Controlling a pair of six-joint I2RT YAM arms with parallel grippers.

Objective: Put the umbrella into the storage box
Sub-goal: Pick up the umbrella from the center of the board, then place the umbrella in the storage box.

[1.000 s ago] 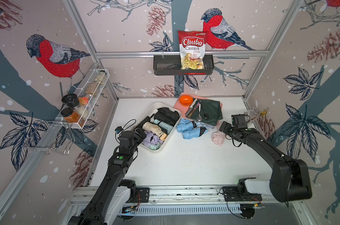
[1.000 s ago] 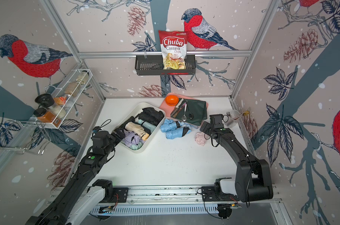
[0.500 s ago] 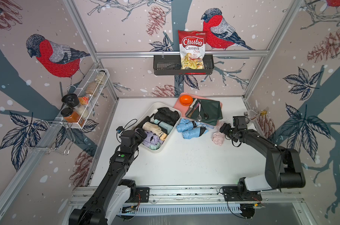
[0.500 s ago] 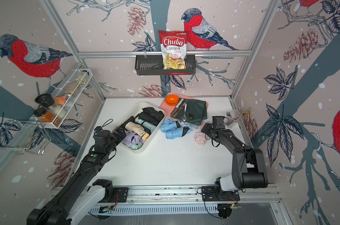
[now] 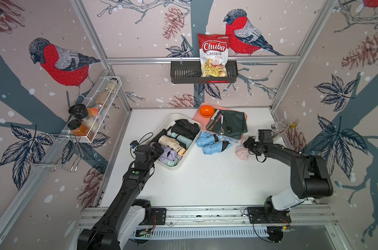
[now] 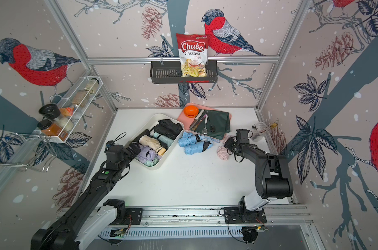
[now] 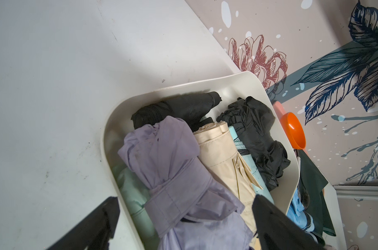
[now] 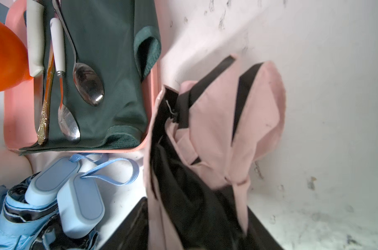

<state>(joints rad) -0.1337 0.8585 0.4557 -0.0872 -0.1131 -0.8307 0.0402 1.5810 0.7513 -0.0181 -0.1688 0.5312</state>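
Pincer R (image 8: 195, 205) pinching pink umbrella (image 8: 216, 121) on desk (image 8: 324, 108) by tray (image 8: 15, 121); pincer L (image 7: 185, 200) spread above box (image 7: 103, 138), over lilac umbrella (image 7: 162, 155).

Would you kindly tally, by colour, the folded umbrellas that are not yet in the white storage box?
Light blue umbrellas: 2
Pink umbrella: 1
Total: 3

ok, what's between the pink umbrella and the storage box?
Two folded light-blue umbrellas lie between the pink umbrella and storage box, shown in both top views.
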